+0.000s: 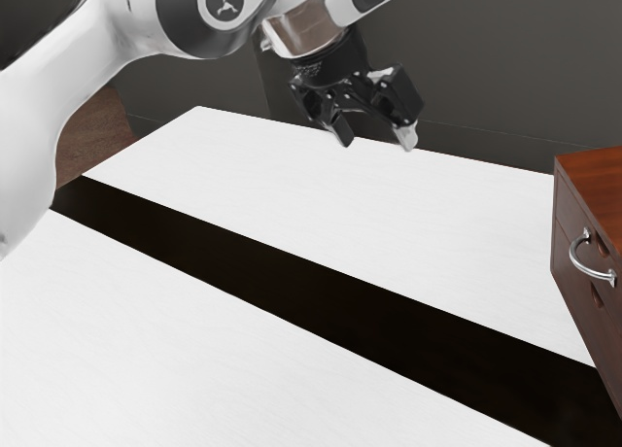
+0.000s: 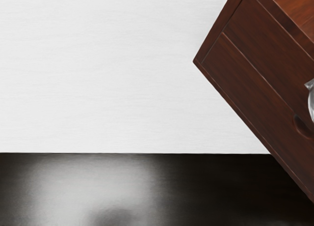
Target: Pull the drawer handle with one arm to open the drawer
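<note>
A dark grey wall closes the room behind a white desk. A black band crosses the desk below the claw in the exterior view. Our claw hangs in the air above the desk on the end of the white arm. Its two black fingers are spread apart and there is nothing between them.

The wooden cabinet stands well apart from the claw, toward the exterior view's right and lower than it. Only part of the cabinet is in the frame. The drawer is in the upper part of the cabinet's face. As far as we can tell, its front lies level with that face. The curved silver handle is mounted on the drawer front and sticks out from the wood. It too lies to the exterior view's right of the claw and below it, and the two do not touch. White desk stretches between them.

From the wrist view we see the cabinet tilted, ahead of the claw and off to one side. A sliver of the handle shows at its edge.
</note>
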You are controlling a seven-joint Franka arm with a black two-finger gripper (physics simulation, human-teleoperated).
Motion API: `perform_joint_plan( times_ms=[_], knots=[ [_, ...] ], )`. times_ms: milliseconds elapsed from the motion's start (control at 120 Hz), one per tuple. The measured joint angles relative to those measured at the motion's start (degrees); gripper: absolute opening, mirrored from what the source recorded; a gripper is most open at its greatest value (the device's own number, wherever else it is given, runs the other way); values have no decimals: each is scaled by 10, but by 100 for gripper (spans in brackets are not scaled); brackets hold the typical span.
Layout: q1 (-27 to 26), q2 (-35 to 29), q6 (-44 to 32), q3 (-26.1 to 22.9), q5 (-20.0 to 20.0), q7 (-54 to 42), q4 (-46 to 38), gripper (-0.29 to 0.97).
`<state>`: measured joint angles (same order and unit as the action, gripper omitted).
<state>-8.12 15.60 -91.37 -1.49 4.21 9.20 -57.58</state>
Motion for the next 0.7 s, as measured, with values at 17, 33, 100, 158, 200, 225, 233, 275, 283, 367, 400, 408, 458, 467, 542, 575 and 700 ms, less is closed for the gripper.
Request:
perform_joint_plan(
  times_ms=[17,33,100,158,200,225,233,275,283,367,400,408,458,467,542,575,700],
  knots=[
    [0,2,-4,0,2,5,-1,68],
    [0,4,-8,0,3,10,-2,68],
    [-2,13,-25,-1,19,28,-19,68],
    [-10,17,-40,-1,32,42,-39,68],
    [-12,23,-54,-1,40,51,-53,68],
    [-13,27,-62,-1,43,56,-57,68],
    [-13,29,-65,-1,44,58,-58,68],
    [-13,37,-76,-1,50,66,-62,68],
    [-13,38,-78,-1,51,68,-62,68],
    [-15,46,-107,0,62,82,-72,68],
    [-19,47,-121,-1,67,87,-76,68],
    [-20,48,-124,-1,69,88,-77,68],
    [-29,51,-140,-1,80,96,-80,68],
    [-32,52,-143,-1,82,98,-80,68],
    [-49,57,-160,0,92,121,-81,68],
    [-52,60,-166,0,96,131,-81,68],
    [-58,64,-187,0,102,164,-88,68]
  ],
)
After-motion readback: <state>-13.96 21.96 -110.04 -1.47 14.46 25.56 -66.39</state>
